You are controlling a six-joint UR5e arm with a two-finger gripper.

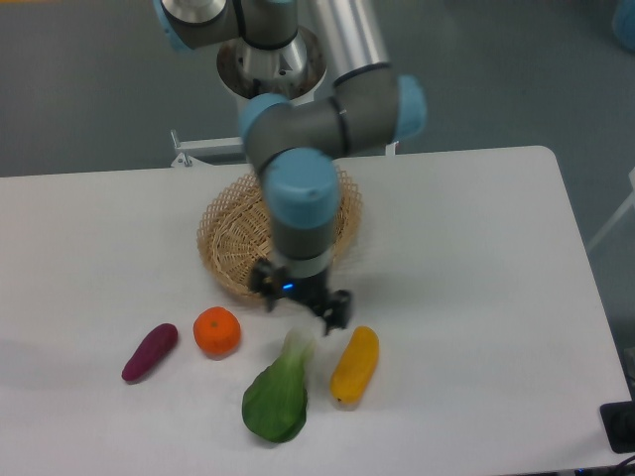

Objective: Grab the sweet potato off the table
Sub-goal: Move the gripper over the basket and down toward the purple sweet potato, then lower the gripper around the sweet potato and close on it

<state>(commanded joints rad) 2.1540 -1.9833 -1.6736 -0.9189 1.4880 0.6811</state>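
The sweet potato is a small dark purple-magenta tapered vegetable lying on the white table at the front left, left of a round orange. My gripper hangs from the arm over the middle of the table, well to the right of the sweet potato, just above the stalk end of a green leafy vegetable. The fingers point down and nothing shows between them. The jaws stand wide apart.
A woven wicker basket sits behind the gripper, partly hidden by the arm. A yellow oblong vegetable lies right of the gripper. The table's front edge runs just below the vegetables.
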